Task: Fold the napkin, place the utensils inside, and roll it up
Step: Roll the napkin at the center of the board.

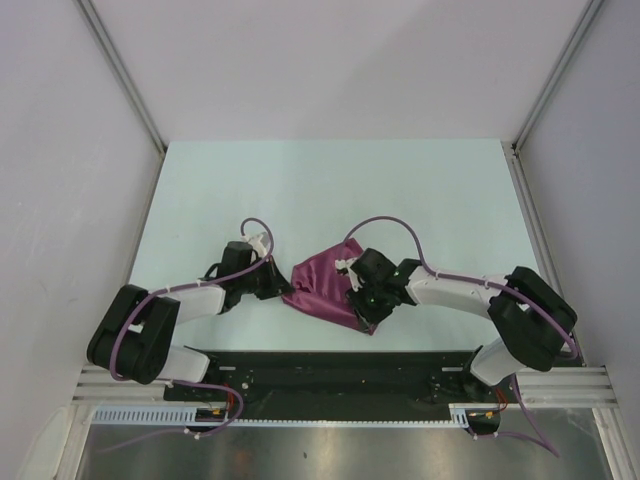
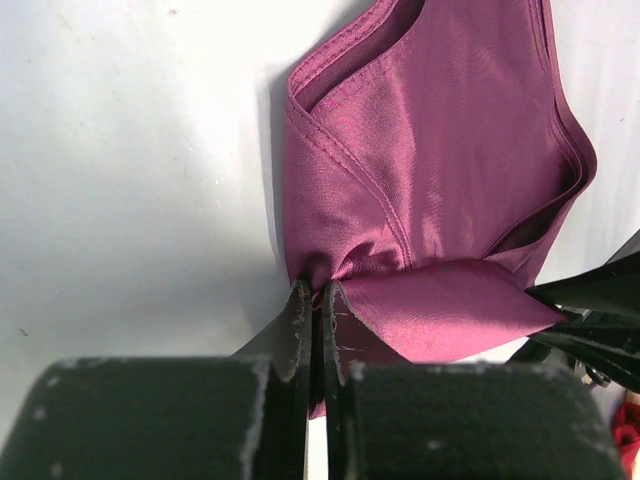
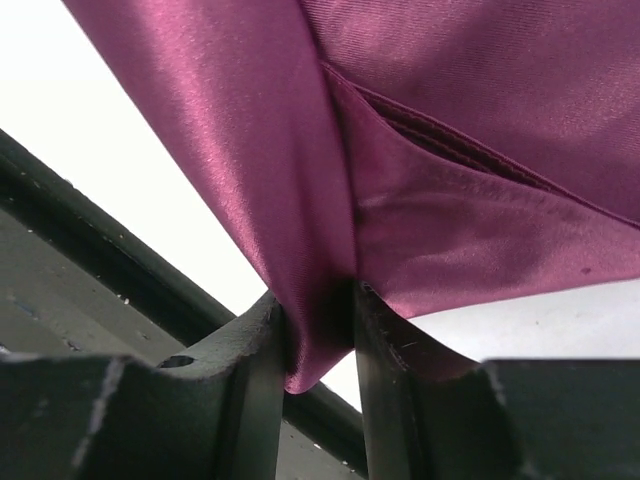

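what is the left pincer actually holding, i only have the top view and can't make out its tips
observer: The left pincer is shut on a bunched corner of the napkin. Creases fan out from the pinch.
operator: and the other one, is it on the cloth too
observer: Yes. Its own wrist view shows the right pincer part open around a fold of the napkin, and the tip of that fold pokes through toward the camera.
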`<move>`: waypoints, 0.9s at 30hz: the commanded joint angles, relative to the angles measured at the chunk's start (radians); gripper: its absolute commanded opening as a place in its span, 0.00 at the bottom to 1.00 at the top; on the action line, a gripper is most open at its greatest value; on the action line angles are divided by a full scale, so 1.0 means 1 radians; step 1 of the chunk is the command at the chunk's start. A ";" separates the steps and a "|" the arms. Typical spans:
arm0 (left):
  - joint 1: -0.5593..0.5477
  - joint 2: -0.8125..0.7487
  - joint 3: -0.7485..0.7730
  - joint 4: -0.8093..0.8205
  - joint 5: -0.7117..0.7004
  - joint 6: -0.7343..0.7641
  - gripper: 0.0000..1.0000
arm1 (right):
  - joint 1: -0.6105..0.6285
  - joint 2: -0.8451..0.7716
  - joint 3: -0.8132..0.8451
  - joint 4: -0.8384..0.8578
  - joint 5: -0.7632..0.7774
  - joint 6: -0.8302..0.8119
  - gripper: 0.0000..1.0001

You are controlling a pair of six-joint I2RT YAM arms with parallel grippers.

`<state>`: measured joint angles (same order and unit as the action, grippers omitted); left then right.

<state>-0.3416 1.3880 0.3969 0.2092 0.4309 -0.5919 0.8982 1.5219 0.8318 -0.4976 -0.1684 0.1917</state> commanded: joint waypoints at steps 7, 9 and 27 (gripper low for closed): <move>0.000 0.037 0.045 -0.060 0.006 0.061 0.00 | -0.088 0.038 -0.013 -0.021 -0.204 0.011 0.36; 0.000 0.055 0.052 -0.065 0.011 0.063 0.00 | -0.097 0.035 -0.005 -0.053 -0.192 0.006 0.41; 0.000 0.094 0.079 -0.083 0.023 0.072 0.00 | -0.186 -0.051 0.159 -0.324 -0.013 0.066 0.56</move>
<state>-0.3397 1.4487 0.4564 0.1669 0.4744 -0.5579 0.7200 1.5311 0.8909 -0.7162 -0.2405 0.2363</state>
